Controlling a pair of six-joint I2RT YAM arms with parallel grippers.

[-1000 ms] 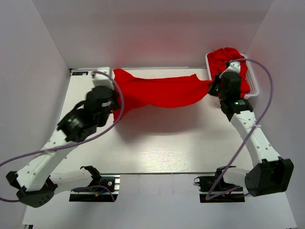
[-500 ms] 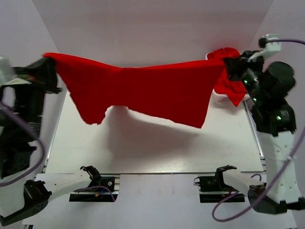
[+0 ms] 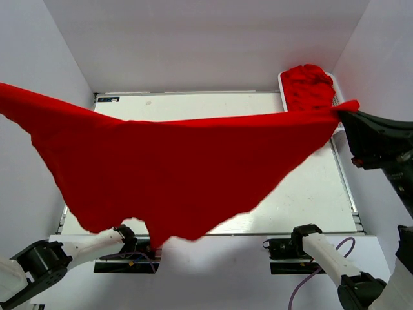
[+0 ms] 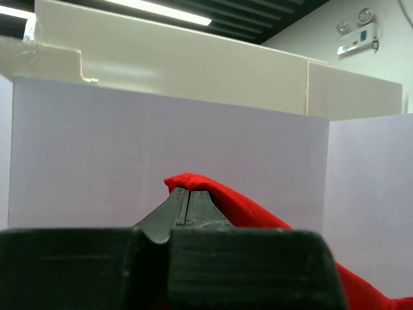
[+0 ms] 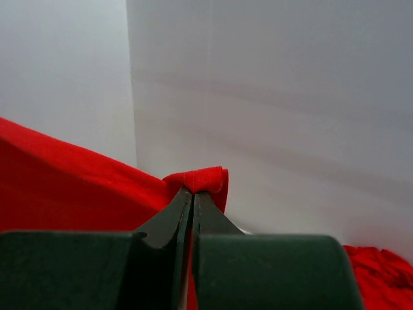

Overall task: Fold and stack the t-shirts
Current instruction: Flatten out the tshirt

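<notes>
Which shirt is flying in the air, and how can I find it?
Start at the table and look above it: one red t-shirt is stretched like a banner from side to side. The left hand pinches one corner and the right hand pinches the other. Unlike the crumpled red t-shirts heaped in the white basket at the far right corner, it hangs spread out in the air.

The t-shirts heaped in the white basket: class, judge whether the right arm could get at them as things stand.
Probably not yet: the right tool is shut on a corner of the spread t-shirt, held aloft. The basket lies uncovered close by, so reach looks fine once it lets go.
</notes>
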